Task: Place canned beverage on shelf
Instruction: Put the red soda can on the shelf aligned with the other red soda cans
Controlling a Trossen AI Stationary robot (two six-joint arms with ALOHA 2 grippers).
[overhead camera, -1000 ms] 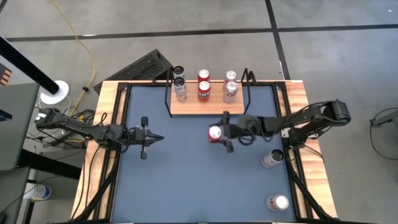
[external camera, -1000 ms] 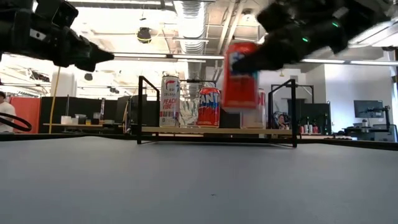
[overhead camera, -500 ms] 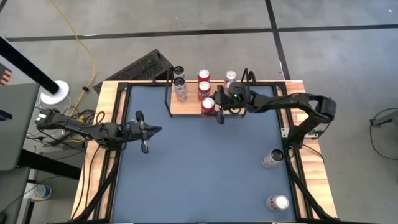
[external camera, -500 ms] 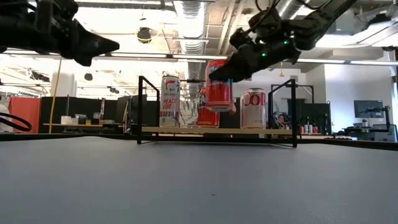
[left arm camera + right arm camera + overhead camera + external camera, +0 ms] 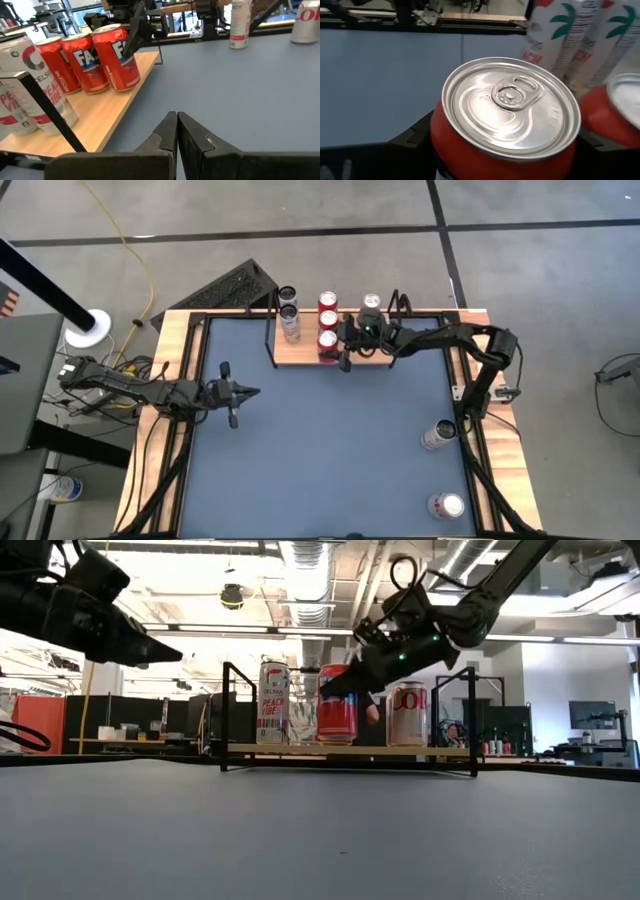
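The shelf is a light-wood board on a black wire frame at the table's far edge. On it stand two tall white cans, two red cans and two silver cans. A third red can stands upright at the board's near edge, in front of the other two, with my right gripper closed on it. My left gripper hovers shut over the table's left half, pointing toward the table's right side, holding nothing. My right gripper pinches the red can's upper wall between its two fingers, one on each side. The fingers come from the table's right, slanting a little downward. The can is upright; its base looks to be on the board's near edge.
Two more cans stand on the blue table mat at the right: one by the right rim, one near the front right corner. The frame's black uprights flank the board. The mat's middle is bare.
My right gripper has carried the red can from over the table's middle toward the far edge and a little leftward, onto the shelf's near edge. The can has come down to board level and stayed upright, now in line with the two red cans.
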